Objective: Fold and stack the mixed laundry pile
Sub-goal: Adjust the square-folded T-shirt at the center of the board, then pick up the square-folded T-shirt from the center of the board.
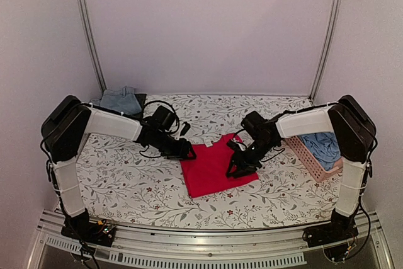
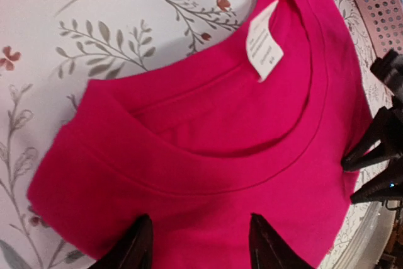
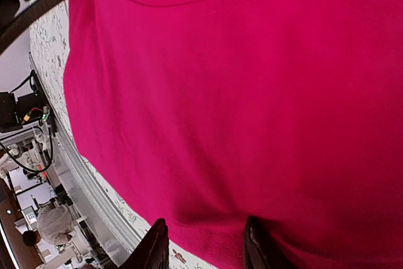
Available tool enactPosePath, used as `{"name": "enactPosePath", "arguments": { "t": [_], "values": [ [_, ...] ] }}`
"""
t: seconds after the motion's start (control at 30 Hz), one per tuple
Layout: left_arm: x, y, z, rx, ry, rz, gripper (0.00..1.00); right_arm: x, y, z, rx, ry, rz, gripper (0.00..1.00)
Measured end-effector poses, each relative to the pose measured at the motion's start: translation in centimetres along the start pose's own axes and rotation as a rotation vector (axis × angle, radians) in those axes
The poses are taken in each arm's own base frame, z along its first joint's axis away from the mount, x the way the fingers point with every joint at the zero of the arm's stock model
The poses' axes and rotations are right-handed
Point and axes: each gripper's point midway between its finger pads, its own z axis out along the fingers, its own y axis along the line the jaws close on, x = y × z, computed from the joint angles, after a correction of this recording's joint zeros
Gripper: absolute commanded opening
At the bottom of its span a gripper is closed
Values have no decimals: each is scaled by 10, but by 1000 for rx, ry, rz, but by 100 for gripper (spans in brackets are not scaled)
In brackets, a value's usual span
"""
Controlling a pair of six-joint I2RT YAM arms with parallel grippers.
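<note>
Overhead, the bench [image 1: 283, 201] is covered by a white floral tablecloth [image 1: 126, 181] and stands in a booth of plain pale lilac walls [image 1: 208, 29], with a slanting aluminium post [image 1: 88, 29] at each rear corner. A pink slatted basket [image 1: 307, 159] sits at the 3 o'clock edge with blue cloth [image 1: 322, 144] heaped inside. A light blue garment [image 1: 121, 100] lies folded in the 10 o'clock corner. The red T-shirt [image 1: 211, 167] lies flat in the middle of the bench, folded to a rough rectangle. The left arm's fingers [image 1: 189, 150] are at its 10 o'clock corner and the right arm's fingers [image 1: 238, 167] are on its 3 o'clock edge. From the left wrist, the two dark fingers stand well apart at 6 o'clock, low over the red cloth just short of the neckline. The white neck label [image 2: 264, 41] is turned up at 1 o'clock, and the other arm's dark fingertips are against the shirt's 3 o'clock edge. From the right wrist, red fabric fills nearly everything. Its fingers sit parted at 6 o'clock, holding nothing, with the shirt's edge between and below them.
</note>
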Motion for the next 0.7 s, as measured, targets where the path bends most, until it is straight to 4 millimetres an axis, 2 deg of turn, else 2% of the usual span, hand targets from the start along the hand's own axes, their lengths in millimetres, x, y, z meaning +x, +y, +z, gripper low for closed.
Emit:
{"name": "enactPosePath", "arguments": {
  "t": [0.07,0.17,0.27,0.33,0.4,0.5,0.6,0.7],
  "values": [
    [-11,14,-7,-14,-19,-17,67,0,7,2,40,-1,-27,40],
    [-22,23,-23,-12,-51,-51,81,-16,27,-7,115,-59,-114,40],
    [-28,19,-55,17,-121,-99,92,-41,72,-32,164,-181,-269,43],
    [-27,13,-80,49,-173,-128,97,-47,109,-44,173,-254,-396,47],
    [-25,10,-102,81,-228,-167,100,-36,143,-41,178,-277,-518,47],
    [-14,15,-117,100,-266,-245,100,-6,175,-15,189,-238,-686,46],
    [9,25,-114,102,-255,-338,100,21,184,16,227,-178,-797,44],
    [37,36,-111,101,-236,-436,100,38,176,39,285,-132,-869,44]
  ]
}}
